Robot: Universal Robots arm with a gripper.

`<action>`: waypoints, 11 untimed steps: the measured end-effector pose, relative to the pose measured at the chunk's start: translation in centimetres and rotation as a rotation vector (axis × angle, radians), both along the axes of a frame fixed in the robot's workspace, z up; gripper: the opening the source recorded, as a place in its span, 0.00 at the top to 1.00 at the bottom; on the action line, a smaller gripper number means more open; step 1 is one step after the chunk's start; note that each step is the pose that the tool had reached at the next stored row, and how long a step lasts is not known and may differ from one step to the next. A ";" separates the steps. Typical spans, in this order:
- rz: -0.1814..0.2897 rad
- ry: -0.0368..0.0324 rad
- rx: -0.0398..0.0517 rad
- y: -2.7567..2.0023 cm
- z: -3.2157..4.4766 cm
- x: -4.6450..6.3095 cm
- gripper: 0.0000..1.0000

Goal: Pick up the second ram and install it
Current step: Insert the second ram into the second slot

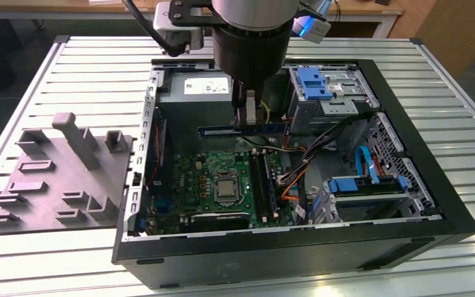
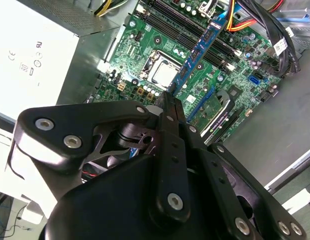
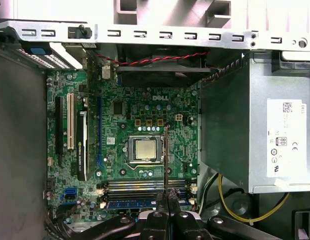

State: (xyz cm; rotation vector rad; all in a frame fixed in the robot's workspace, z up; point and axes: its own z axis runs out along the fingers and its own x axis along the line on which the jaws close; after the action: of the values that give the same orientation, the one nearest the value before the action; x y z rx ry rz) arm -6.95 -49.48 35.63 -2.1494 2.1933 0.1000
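Note:
The second ram (image 1: 221,130), a thin dark-blue stick, hangs level above the open computer case, and my gripper (image 1: 242,120) is shut on its middle. In the second wrist view the ram (image 2: 197,52) reaches out from my gripper (image 2: 167,95) over the green motherboard (image 2: 145,45). The first wrist view shows the ram (image 3: 166,155) edge-on as a thin dark line rising from my gripper (image 3: 167,201), beside the processor socket (image 3: 142,149). The black memory slots (image 3: 145,186) lie under it, crossways to the stick; another blue stick (image 3: 135,204) appears seated in one.
A grey power supply (image 1: 196,86) fills the case's back corner. Blue drive brackets (image 1: 313,83) and cables (image 1: 303,167) crowd the exterior view's right side. A grey moulded fixture (image 1: 60,173) lies on the slatted table (image 1: 97,55) to the case's left.

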 end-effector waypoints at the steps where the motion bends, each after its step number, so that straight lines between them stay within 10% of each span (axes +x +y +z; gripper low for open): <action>1: 0.000 0.0000 0.0001 0.00 -0.01 0.0 0.89; 11: -0.093 0.0000 0.0000 0.00 -0.11 0.0 0.89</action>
State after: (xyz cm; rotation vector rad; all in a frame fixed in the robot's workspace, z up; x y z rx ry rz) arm -6.96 -49.48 35.52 -2.0434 2.2887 0.0948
